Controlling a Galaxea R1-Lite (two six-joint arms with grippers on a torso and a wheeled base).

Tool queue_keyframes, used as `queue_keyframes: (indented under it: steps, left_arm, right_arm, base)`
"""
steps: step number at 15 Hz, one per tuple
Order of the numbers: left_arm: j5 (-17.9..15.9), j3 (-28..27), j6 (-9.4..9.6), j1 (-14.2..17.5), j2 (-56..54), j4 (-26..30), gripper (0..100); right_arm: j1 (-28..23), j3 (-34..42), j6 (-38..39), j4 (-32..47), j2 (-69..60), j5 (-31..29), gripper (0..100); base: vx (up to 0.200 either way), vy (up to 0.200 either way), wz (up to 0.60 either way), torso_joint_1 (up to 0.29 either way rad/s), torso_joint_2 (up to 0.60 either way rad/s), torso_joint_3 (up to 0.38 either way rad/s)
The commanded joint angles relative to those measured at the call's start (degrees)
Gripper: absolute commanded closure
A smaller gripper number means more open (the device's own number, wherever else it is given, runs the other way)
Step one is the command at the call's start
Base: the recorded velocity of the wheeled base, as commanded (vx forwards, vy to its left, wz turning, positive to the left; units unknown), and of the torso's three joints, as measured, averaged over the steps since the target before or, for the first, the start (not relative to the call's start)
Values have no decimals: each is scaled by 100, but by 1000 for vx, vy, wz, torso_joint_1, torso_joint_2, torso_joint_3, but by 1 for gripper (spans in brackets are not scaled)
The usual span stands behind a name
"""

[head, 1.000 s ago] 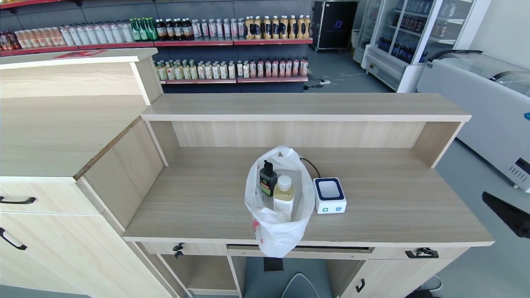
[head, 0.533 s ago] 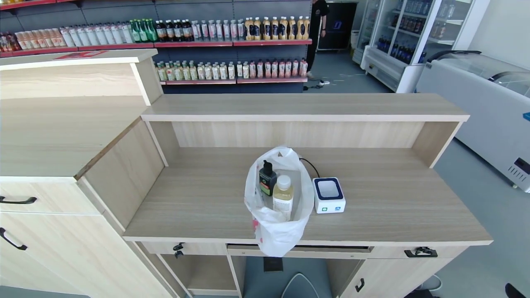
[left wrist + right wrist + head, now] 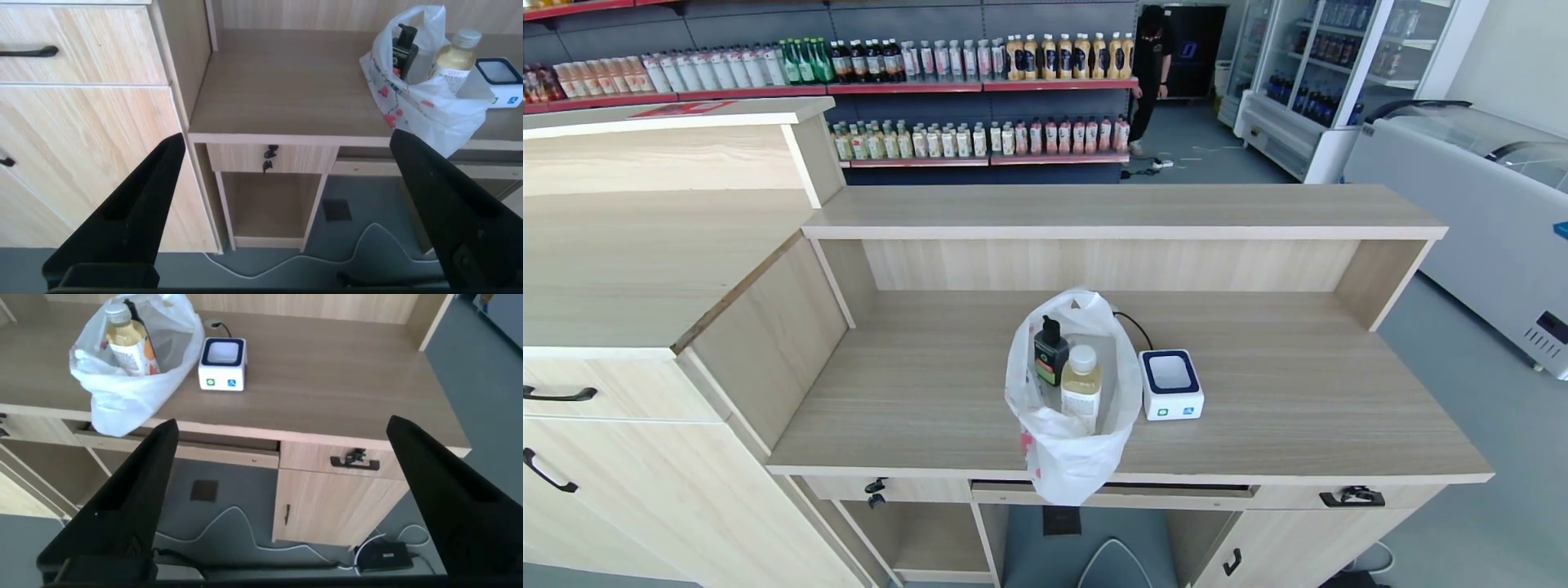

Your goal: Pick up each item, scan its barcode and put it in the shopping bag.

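1. Standing open-mouthed at the front edge of the wooden counter (image 3: 1298,408), the white shopping bag (image 3: 1072,445) is seen ahead of both grippers and well apart from each; its lower part hangs over the counter edge.
2. Two items are held upright inside the bag, just beside each other: a dark bottle (image 3: 1051,353) with a black cap and a pale yellow bottle (image 3: 1082,388) with a white cap.
3. The scanner (image 3: 1171,384), a white box with a dark-framed window, is set just beside the bag, on the side nearer the right gripper.
4. The left gripper (image 3: 282,212) is shown with its black fingers (image 3: 122,220) spread wide; nothing is held or touched. The bag lies ahead of it, off towards the robot's right.
5. The right gripper (image 3: 278,506) is likewise spread wide, with nothing between its fingers (image 3: 458,506). The scanner lies ahead of it, and the bag ahead towards the robot's left.
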Motion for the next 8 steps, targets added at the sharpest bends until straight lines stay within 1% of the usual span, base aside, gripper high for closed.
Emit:
queue_keyframes:
  steps: [1,8]
  left_arm:
    - [1,1,-2,0,0,-1,0]
    - [1,1,-2,0,0,-1,0]
  right_arm:
    - [0,0,31,7,-85,-25,0]
    - [0,0,13,15,-85,-25,0]
  base:
    - [0,0,0,0,0,0]
    - [0,0,0,0,0,0]
